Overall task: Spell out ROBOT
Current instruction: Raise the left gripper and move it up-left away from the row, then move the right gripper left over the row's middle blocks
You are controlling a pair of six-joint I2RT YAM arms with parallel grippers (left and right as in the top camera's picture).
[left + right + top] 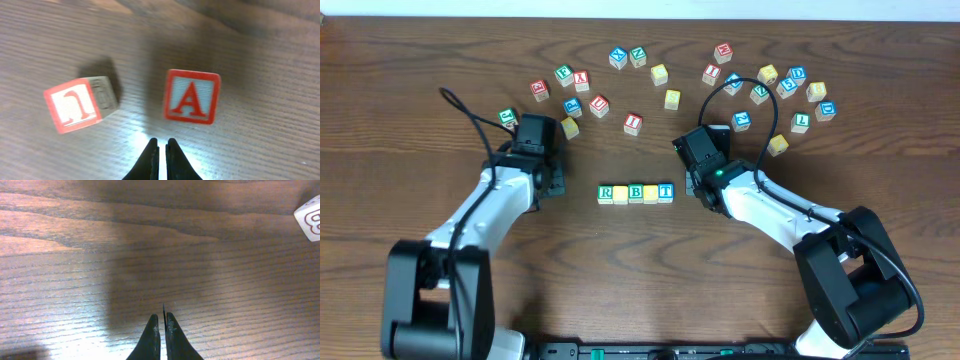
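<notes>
Left pincer [161, 150] is clenched, empty, near the red A cube [192, 96]; right pincer [161, 325] is clenched, empty, over the counter [150, 255]. Between them 5 cubes sit in 1 touching row: R cube [606, 193], 1st yellow cube [621, 194], B cube [636, 192], 2nd yellow cube [651, 193], T cube [666, 191].

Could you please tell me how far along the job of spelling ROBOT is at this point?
Done: one line reads R cube, yellow cube, B cube, second yellow cube, T cube, side by side. In hand: nothing; the left gripper and right gripper are both shut and empty, either side of the line. Left: apparently nothing, judging by the overhead view.
</notes>
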